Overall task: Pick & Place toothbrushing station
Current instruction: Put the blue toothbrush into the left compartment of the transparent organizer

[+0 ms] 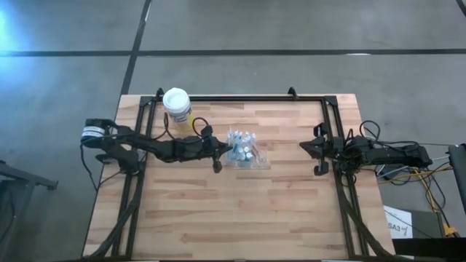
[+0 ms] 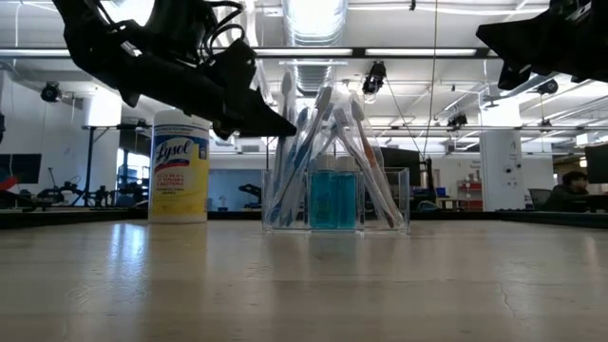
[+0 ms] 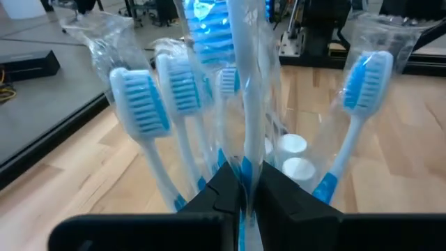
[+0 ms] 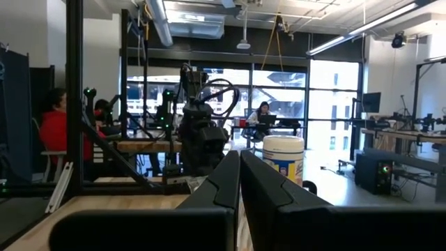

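Observation:
The toothbrushing station [image 1: 244, 149] stands at the table's middle: several blue-and-white toothbrushes [image 2: 299, 152] upright and fanned out in a clear holder [image 2: 394, 199], with white round-topped tubes [image 3: 294, 145] between them. Clear wrapping covers the brushes. My left gripper [image 1: 224, 155] is at the station's left side, above the table, shut on one toothbrush [image 3: 245, 84]. My right gripper [image 1: 318, 159] waits shut and empty near the table's right edge; it also shows in its own wrist view [image 4: 240, 174]. My left gripper pinches one toothbrush's white handle [image 3: 247, 164], in its clear wrapping, between its two fingers. The fingers come level from the table's left and lie across the handle. The brush stands upright among the others; its lower end is hidden behind the fingers.
A white-lidded yellow canister [image 1: 177, 105] stands at the far left of the table, behind my left arm; it also shows in the low view [image 2: 180, 166]. A black frame [image 1: 240, 97] runs along the table's far and side edges. Bare wood lies toward the near edge [image 1: 233, 218].

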Controlling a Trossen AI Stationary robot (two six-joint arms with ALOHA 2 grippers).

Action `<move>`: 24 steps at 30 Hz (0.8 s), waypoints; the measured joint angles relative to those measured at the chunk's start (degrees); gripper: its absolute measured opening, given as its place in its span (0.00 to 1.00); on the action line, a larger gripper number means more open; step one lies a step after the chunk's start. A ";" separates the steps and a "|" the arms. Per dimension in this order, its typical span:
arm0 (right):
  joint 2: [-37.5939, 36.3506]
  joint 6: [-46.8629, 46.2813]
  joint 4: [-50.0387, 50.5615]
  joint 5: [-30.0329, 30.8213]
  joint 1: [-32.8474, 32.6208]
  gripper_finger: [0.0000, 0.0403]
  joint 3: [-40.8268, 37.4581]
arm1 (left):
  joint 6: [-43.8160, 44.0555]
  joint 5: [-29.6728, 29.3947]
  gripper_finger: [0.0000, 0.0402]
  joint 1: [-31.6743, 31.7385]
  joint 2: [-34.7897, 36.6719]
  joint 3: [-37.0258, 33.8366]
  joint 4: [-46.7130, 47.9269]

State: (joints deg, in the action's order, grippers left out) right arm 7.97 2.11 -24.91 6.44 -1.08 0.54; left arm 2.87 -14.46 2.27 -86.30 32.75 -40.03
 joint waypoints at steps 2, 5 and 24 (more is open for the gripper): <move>0.00 0.00 0.00 0.00 0.00 0.02 0.00 | 0.00 -0.18 0.06 -0.03 -0.64 0.00 -0.23; 0.00 0.00 0.02 0.02 0.00 0.02 0.00 | 0.02 -0.20 0.06 -0.10 -1.81 0.00 -0.36; 0.00 0.00 0.11 0.15 0.00 0.02 0.00 | 0.61 -0.57 0.06 -0.14 -5.29 -0.05 -0.71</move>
State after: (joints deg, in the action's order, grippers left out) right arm 7.97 2.11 -24.80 6.59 -1.08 0.54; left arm 3.48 -15.03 2.13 -91.59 32.70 -40.73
